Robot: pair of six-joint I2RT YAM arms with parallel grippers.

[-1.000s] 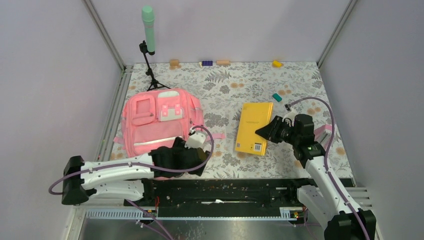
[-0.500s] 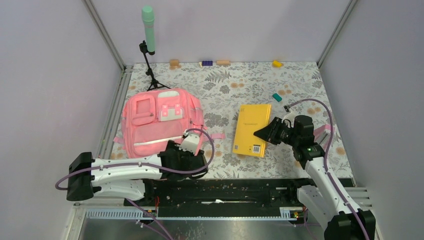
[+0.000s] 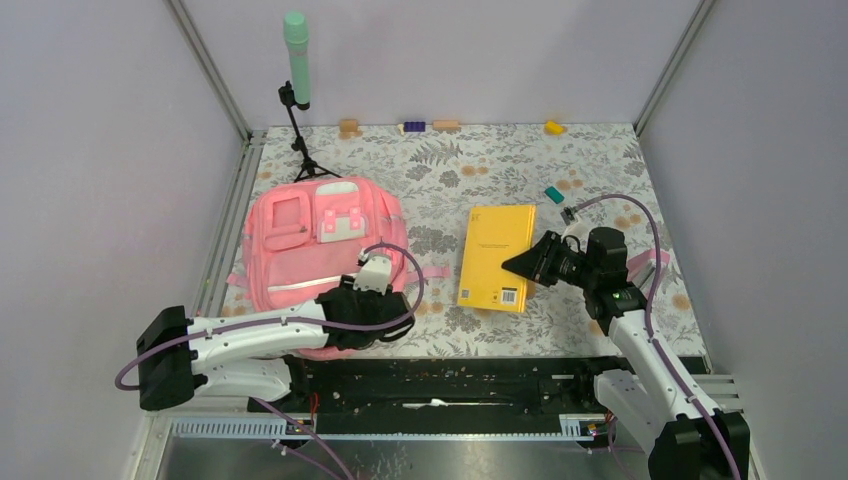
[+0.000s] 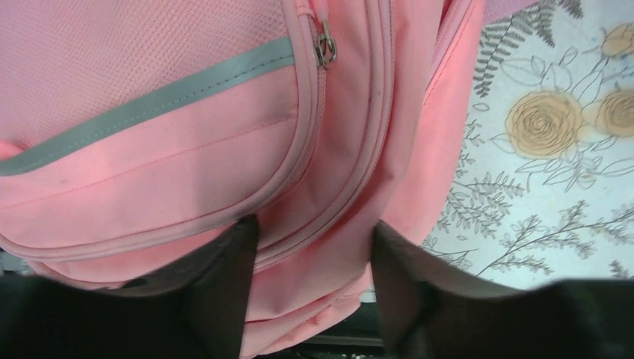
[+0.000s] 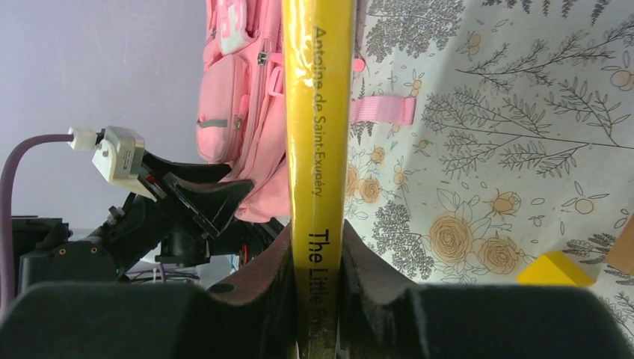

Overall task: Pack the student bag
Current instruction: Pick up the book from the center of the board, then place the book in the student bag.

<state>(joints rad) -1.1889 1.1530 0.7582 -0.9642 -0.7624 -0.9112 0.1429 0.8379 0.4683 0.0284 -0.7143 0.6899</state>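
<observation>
The student bag [image 3: 310, 240], a large soft pink fabric backpack, lay flat at the left of the floral-patterned desk [image 3: 450, 170]. The left hand [image 4: 314, 243] was closing, half open, astride its near edge. Further right, the right hand [image 5: 315, 239] was clamped on a thin yellow book's [image 3: 495, 255] spine.

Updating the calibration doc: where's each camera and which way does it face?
Top external: above, behind the bases, looking down on table, bag, book; left arm, right arm show.
Left wrist: on left arm, facing the bag's zipped edge; open left gripper shows.
Right wrist: on right arm, facing bag; right gripper, shut on book, shows.
Shared: all see the bag.
</observation>
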